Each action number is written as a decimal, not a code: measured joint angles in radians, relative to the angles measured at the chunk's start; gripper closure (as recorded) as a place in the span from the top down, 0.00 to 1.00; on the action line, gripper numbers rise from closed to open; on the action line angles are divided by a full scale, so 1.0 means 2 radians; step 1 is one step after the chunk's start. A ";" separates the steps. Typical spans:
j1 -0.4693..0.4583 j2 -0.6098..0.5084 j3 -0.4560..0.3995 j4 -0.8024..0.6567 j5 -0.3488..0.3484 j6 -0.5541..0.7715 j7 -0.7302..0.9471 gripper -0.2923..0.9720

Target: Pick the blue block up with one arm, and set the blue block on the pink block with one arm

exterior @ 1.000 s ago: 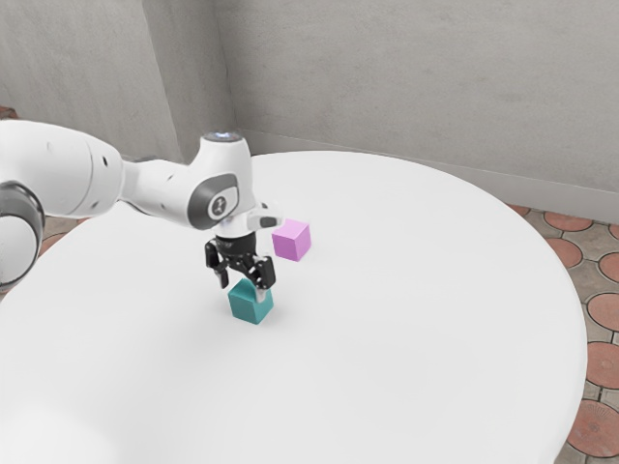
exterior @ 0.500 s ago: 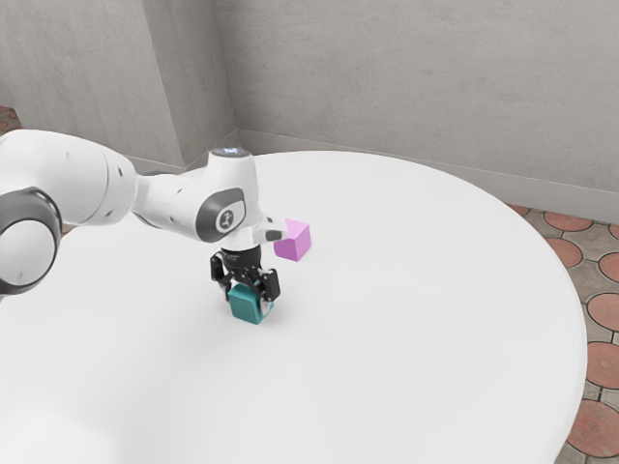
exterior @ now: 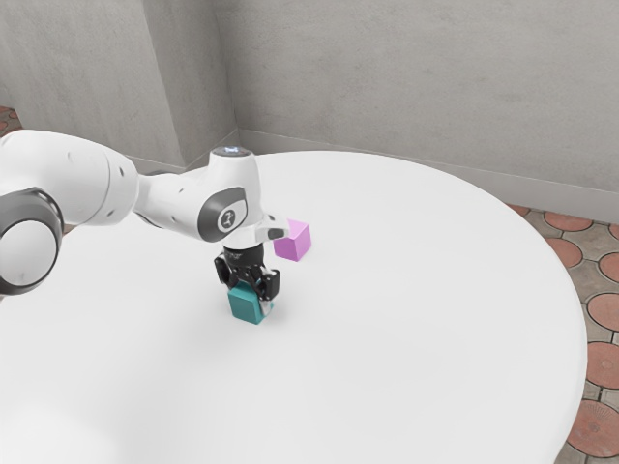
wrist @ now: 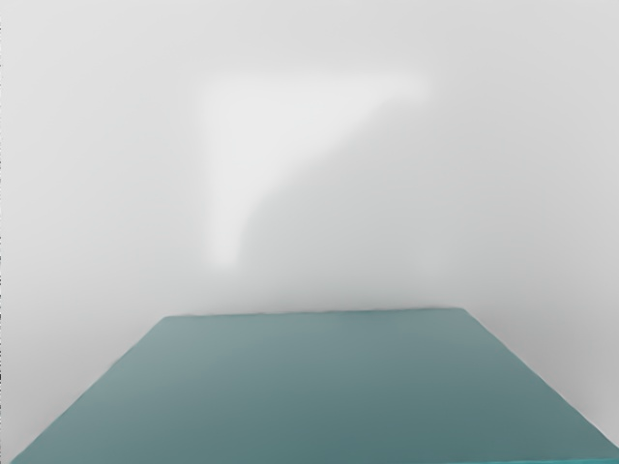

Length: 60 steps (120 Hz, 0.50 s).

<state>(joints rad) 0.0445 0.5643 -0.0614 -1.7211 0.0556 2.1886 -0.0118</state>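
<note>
While gripped, one blue block (exterior: 247,307), one pink (exterior: 293,242)

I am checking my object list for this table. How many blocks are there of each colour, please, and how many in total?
blue block: 1
pink block: 1
Total: 2 blocks

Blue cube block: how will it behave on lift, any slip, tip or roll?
Probably rigid: the blue matte cube block shows sharp flat faces, so the black gripper shut on it gets flat contact. Unlikely to roll or tip: it sits flat on the white round table. Likely light, being small beside the hand.
</note>
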 joint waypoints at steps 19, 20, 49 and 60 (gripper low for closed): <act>-0.008 -0.037 0.000 0.011 0.002 -0.012 -0.002 0.52; -0.009 -0.039 0.000 0.015 0.002 -0.014 -0.003 0.52; -0.016 0.035 -0.005 0.243 0.016 -0.102 -0.003 0.53; -0.009 0.078 -0.009 0.301 0.017 -0.124 0.000 0.55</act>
<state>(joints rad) 0.0274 0.7193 -0.0785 -1.1183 0.0890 1.9412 -0.0127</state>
